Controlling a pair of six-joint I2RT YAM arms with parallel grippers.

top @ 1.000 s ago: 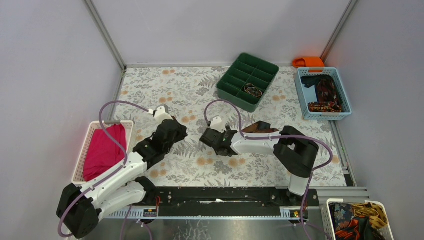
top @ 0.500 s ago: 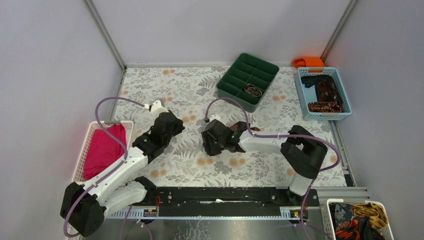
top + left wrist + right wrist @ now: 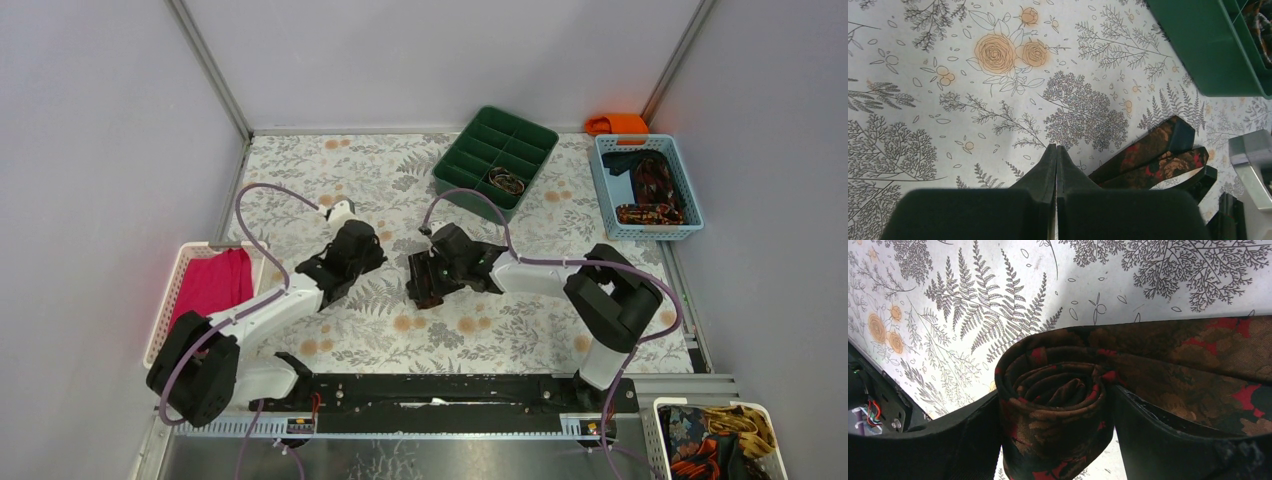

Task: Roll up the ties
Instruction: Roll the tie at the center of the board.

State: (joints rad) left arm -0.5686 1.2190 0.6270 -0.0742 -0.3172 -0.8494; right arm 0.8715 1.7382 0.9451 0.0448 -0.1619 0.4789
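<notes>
Tie [image 3: 1153, 152] first: its loose ends lie flat just right of our left gripper [image 3: 1056, 150], fingers pinched together on nothing. Further right, the rolled part sits between the fingers of our right gripper [image 3: 1055, 425], hugged on both sides. Worry: ease off or lift carelessly and the coil springs open, since nothing binds it. Versus a second ago, our left arm has swung in closer to the right one

Tie roll [image 3: 1053, 390] in the right hand [image 3: 428, 287] at table [image 3: 300, 170] centre — divided tray [image 3: 466, 197] behind, basket [image 3: 604, 190] far right.
</notes>
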